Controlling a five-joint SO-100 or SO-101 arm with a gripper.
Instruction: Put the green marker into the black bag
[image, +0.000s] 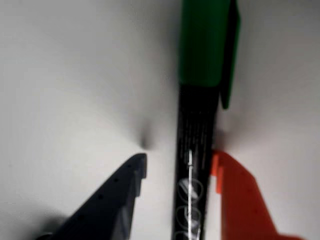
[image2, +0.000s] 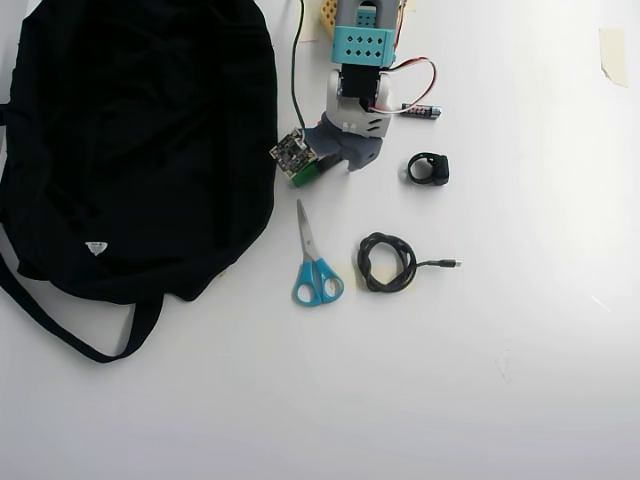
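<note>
gripper (image: 177, 165): jaws spread, straddling the green marker (image: 197, 125) in the wrist view; the orange finger touches or nearly touches the barrel at 3 o'clock, the dark finger stands apart at 9 o'clock; nothing is clamped.
green marker: lies flat on the white table (image: 65, 75), green cap toward 12 o'clock of the wrist view, black printed barrel between the fingers; in the overhead view only a bit of green (image2: 306, 174) shows under the arm's head.
black bag (image2: 140, 140): at 9 o'clock of the arm in the overhead view, just beside the wrist camera board; no clear opening is visible.
risk, off-centre grasp: closing from this pose would probably push the barrel sideways or roll it before both fingers bear.
risk, delivery: a collapsed bag mouth could leave the marker on top of the fabric.
risk, clutter: scissors (image2: 315, 260) and coiled cable (image2: 385, 262) lie at 6 o'clock of the arm, clear of the way to the bag.
</note>
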